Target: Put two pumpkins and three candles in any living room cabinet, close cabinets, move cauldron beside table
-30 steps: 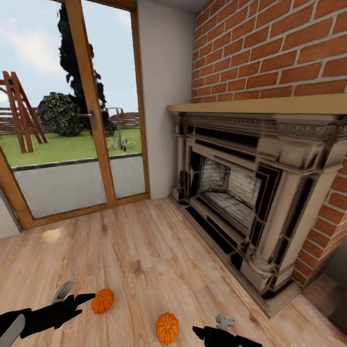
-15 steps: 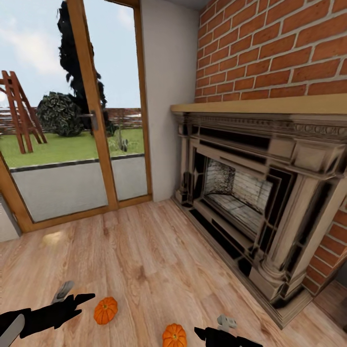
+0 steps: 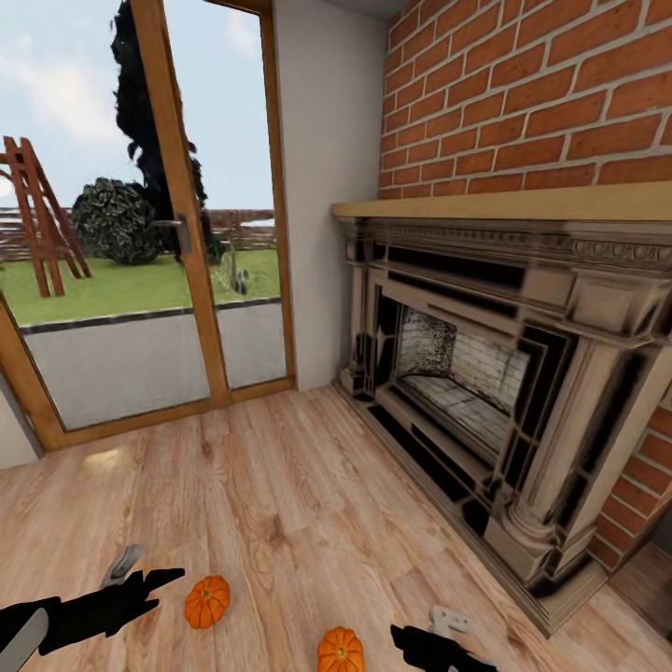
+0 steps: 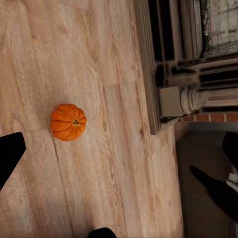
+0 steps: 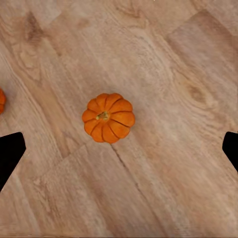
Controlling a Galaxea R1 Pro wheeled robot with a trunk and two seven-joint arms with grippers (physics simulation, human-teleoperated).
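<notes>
Both pumpkins (image 3: 206,601) sit loose on the wood floor (image 3: 280,485) by the fireplace (image 3: 485,373), not yet collected. The right hand (image 5: 119,148) hangs spread open directly over one, seemingly lined up for a grab; the left hand (image 3: 140,586) looks empty, though I cannot tell how wide it stands.

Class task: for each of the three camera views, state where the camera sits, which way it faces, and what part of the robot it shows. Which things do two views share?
Head view: on the robot's head, facing forward and down at the fireplace; both arms show.
Left wrist view: near the left gripper, facing down at the wood floor; dark fingertips show.
Right wrist view: near the right gripper, facing straight down; fingertips show.
Shared: all views show a pumpkin.
</notes>
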